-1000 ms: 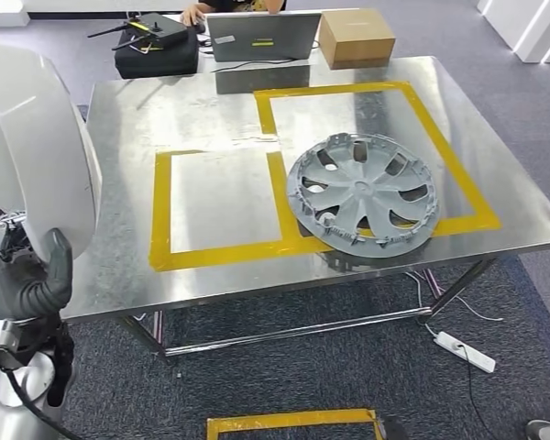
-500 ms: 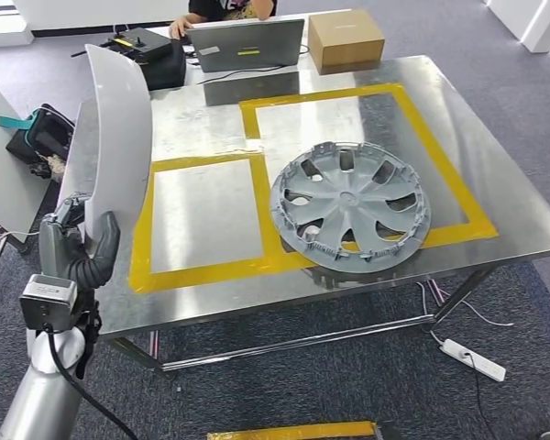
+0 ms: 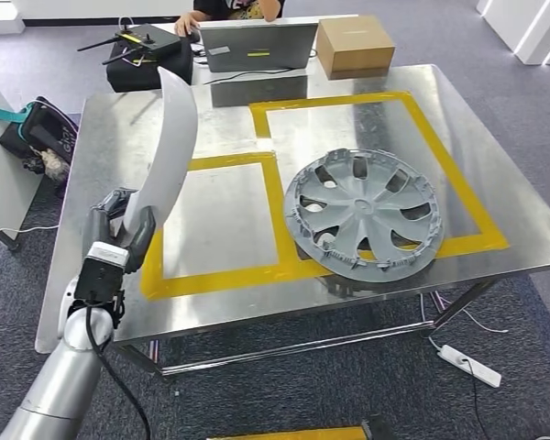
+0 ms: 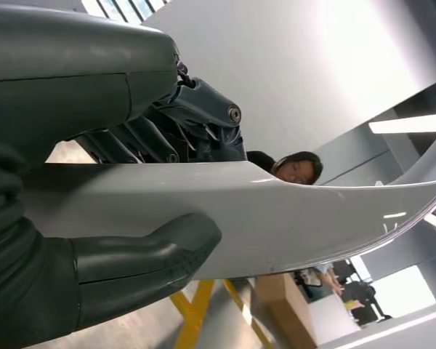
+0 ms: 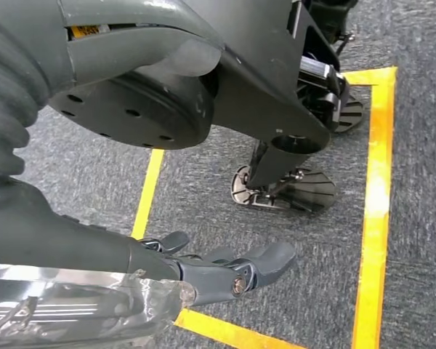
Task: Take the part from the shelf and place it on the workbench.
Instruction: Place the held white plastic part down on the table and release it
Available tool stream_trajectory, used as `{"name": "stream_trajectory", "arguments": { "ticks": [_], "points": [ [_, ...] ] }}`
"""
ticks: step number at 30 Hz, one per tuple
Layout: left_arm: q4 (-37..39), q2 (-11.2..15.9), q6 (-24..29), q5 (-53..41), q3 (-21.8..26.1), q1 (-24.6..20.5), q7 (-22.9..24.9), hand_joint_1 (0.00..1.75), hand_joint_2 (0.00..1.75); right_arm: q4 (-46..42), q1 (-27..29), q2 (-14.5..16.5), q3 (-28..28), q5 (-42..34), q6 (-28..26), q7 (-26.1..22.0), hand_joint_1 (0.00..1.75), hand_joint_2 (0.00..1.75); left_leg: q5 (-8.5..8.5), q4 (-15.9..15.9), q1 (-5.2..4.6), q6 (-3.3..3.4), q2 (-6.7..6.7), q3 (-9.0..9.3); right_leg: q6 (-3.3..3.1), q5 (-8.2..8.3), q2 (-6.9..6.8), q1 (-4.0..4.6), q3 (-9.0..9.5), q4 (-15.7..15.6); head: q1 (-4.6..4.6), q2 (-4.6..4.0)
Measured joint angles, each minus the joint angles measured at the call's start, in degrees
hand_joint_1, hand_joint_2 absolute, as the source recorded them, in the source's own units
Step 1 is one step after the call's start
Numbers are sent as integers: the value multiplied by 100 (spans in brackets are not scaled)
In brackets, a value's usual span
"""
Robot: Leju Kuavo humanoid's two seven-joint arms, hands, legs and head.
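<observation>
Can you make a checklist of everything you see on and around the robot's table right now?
Surface: metal workbench with yellow tape squares.
Job's things: curved white part, gripped by the left hand; grey wheel cover lying on the tape.
Clutter: laptop, cardboard box, black case.
Hands: left holds the part; right hand hangs empty above the carpet.
Cables: power strip on the floor.
Surroundings: person behind the laptop; bag on the carpet.
</observation>
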Motion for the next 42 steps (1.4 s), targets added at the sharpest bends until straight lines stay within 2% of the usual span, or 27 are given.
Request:
{"name": "stream_trajectory", "arguments": {
  "ticks": [4, 8, 14, 17, 20, 22, 25, 32, 40, 42],
  "points": [
    [476, -74, 121, -134, -109, -249, 15, 175, 175, 0, -12, 0, 49, 32, 13, 38, 0, 175, 2, 0, -6, 14, 2, 0, 80, 16, 6, -8, 50, -28, -2, 0],
    [980, -139, 212, -429, -239, -551, 114, 175, 175, 0, -18, -2, 90, 104, 23, 141, 0, 175, 9, -1, 0, 24, 0, 1, 95, 16, -1, -7, 43, -31, -4, 0],
    [2787, -482, 716, -1504, -736, -1620, 639, 175, 175, 0, -110, -2, 297, 350, 96, 437, 0, 175, 32, -11, 4, 37, -3, 3, 115, 32, 4, -4, 40, -24, -4, 0],
    [3635, -692, 630, -2005, -1085, -2082, 1135, 175, 175, 0, -205, -1, 413, 428, 142, 472, 0, 175, 38, -12, 4, 39, -2, 4, 120, 38, 6, -4, 41, -22, -3, 0],
    [4209, -828, 531, -2259, -1389, -2338, 1463, 175, 175, 0, -299, 0, 501, 457, 166, 472, 0, 175, 39, -12, 3, 39, 0, 4, 122, 40, 11, -4, 39, -21, -3, 0],
    [4442, -880, 511, -2431, -1512, -2450, 1670, 175, 175, 0, -323, 0, 533, 463, 177, 471, 0, 175, 38, -12, 3, 39, 1, 3, 122, 40, 9, -4, 39, -21, -3, 0],
    [4717, -902, 494, -2942, -1786, -2557, 2267, 175, 175, 0, -331, 4, 579, 467, 200, 476, 0, 175, 37, -14, 3, 39, 0, 3, 122, 38, 8, -4, 40, -21, -3, 0],
    [5095, -837, 644, -3979, -2413, -2573, 3420, 175, 175, 2, -272, 17, 620, 452, 208, 650, 0, 175, 34, -20, 3, 37, -1, 2, 113, 30, 4, -4, 37, -21, -4, 0],
    [5254, -711, 738, -4205, -2769, -2577, 3595, 175, 175, 9, -203, 17, 620, 446, 196, 694, 0, 175, 34, -23, 3, 36, -2, 2, 112, 29, 1, -3, 37, -21, -3, 0],
    [5277, -685, 706, -4452, -2861, -2587, 3804, 175, 175, 9, -204, 20, 621, 449, 199, 685, 0, 175, 34, -23, 3, 36, -2, 2, 112, 29, 1, -1, 39, -21, -3, 0]
  ]
}}
